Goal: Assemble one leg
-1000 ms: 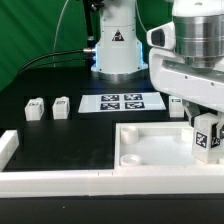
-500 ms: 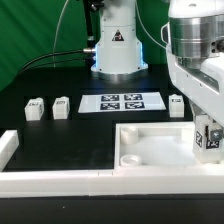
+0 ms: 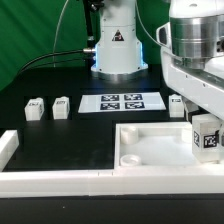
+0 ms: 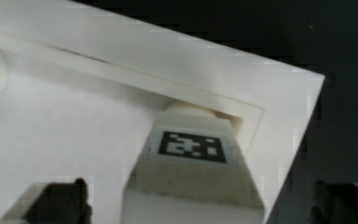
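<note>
The gripper (image 3: 207, 128) has released the small white plastic tagged leg (image 3: 207, 137) upright over the large white square tray's (image 3: 150, 150) three o'clock corner; seating appears unfinished, three spare legs (image 3: 61, 106) wait on the black tabletop (image 3: 60, 135).

A small white plastic block-like leg (image 3: 207, 134) with a black-and-white square marker tag stands upright at the exterior view's right, over the right side of the large white square tray-like tabletop (image 3: 150, 150). In the wrist view the leg (image 4: 195, 163) meets the tabletop's (image 4: 123, 80) corner.
</note>
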Motion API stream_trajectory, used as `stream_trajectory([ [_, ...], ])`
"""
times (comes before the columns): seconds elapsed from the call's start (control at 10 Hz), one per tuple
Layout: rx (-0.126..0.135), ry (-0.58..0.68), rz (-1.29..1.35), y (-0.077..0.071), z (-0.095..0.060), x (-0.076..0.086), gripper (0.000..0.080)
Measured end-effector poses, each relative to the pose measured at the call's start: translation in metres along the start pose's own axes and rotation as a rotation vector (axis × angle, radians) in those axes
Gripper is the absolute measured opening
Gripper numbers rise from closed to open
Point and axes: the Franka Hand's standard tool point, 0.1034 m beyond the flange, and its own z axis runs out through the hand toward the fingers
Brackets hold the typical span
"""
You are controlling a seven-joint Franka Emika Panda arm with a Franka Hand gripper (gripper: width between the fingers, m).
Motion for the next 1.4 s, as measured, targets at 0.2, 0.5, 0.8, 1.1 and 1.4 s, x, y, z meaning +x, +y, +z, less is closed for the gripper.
stream_trajectory([
  [0.2,-0.004,0.0,-0.248,0.0003,0.0013,-0.0019,0.0645],
  [0.5,-0.013,0.011,-0.594,0.0002,0.0014,-0.0025,0.0649],
  [0.8,-0.039,0.046,-0.929,-0.004,-0.0021,-0.0021,0.0649],
  [1.1,-0.051,0.047,-1.172,-0.0038,-0.0023,-0.0006,0.0649],
  [1.4,-0.051,0.047,-1.17,-0.0038,-0.0023,-0.0006,0.0515],
])
